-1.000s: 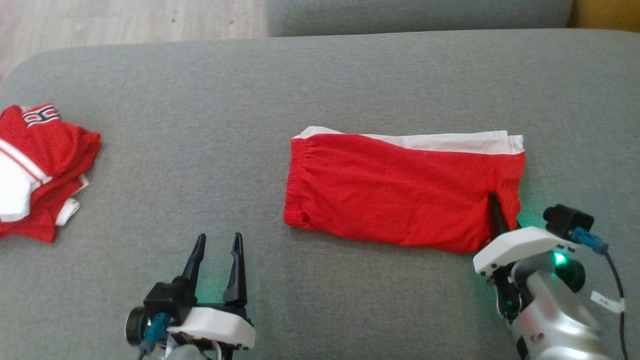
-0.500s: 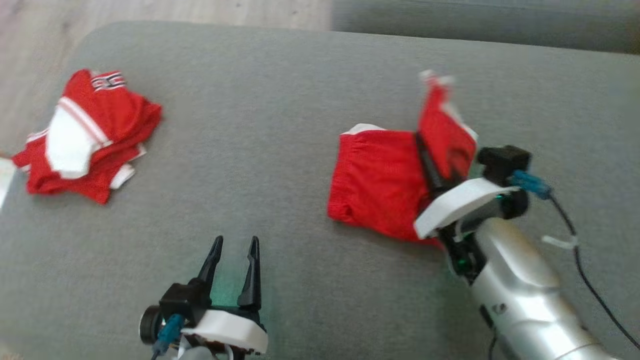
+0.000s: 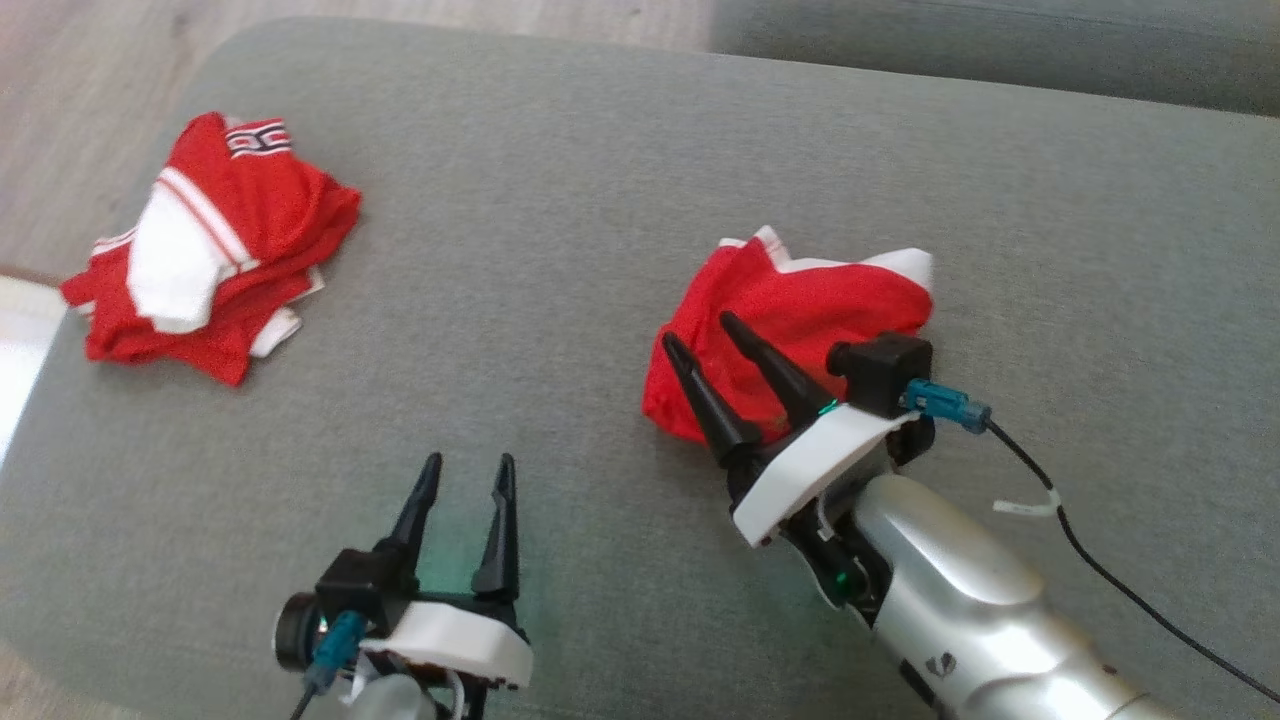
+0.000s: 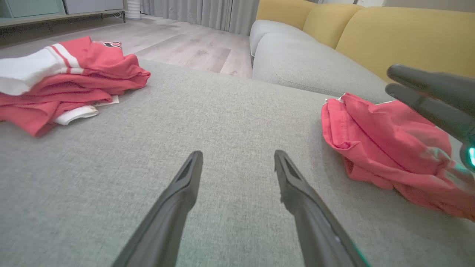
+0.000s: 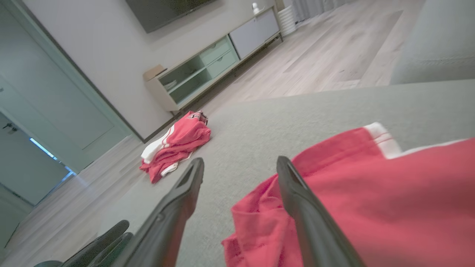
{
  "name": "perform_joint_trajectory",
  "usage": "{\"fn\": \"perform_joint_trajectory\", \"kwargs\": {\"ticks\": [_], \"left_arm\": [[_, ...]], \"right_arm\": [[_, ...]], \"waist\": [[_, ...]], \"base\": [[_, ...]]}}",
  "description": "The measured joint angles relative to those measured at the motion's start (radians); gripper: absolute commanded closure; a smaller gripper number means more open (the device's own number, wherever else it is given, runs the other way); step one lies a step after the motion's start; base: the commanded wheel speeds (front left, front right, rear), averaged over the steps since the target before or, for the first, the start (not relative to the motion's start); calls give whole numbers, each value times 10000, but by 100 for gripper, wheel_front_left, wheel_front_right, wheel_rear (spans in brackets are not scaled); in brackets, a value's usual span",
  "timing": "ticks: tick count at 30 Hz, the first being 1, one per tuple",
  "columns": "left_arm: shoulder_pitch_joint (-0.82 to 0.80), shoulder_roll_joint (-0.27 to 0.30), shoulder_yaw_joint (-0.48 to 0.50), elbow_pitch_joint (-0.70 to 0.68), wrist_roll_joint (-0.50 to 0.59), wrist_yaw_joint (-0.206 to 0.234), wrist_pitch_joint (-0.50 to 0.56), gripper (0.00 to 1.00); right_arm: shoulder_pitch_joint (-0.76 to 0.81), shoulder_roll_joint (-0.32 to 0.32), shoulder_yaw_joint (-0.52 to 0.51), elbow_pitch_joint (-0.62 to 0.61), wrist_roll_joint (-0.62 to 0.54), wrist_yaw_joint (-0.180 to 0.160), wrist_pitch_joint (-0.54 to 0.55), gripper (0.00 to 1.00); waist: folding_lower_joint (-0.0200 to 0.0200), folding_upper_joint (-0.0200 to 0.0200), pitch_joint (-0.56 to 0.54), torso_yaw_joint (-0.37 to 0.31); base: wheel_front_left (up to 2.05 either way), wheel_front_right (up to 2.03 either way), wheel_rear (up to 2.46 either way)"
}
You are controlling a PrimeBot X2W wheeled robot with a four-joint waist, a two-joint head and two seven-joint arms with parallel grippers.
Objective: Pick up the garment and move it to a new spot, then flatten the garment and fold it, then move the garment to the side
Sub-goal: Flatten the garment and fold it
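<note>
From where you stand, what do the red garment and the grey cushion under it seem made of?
The red garment looks like thin matte knit, perhaps polyester: it crumples in soft folds. The grey cushion looks like woven upholstery; a flecked weave shows.

No readable text; mark on clothes pile (image 3: 200, 260) too blurred

Red-and-white clothes (image 3: 210, 250), perhaps jerseys, lie piled on the grey cushion (image 3: 520, 200).

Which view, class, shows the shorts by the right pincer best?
Head view: the shorts lie nearly whole, outline clear. Left wrist view shows them side-on, cut at the edge; right wrist view crops them close.
</note>
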Motion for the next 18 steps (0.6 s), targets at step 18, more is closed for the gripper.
{"fn": "perform_joint_trajectory", "kwargs": {"ticks": [18], "left_arm": [[-80,-2,986,-259,1210,10,0,0]], "right_arm": [[2822,36,-7313,-1072,-4723,0,-159,0]], "waist": [[-1,0,-514,-1942]], "base": [[0,0,0]]}}
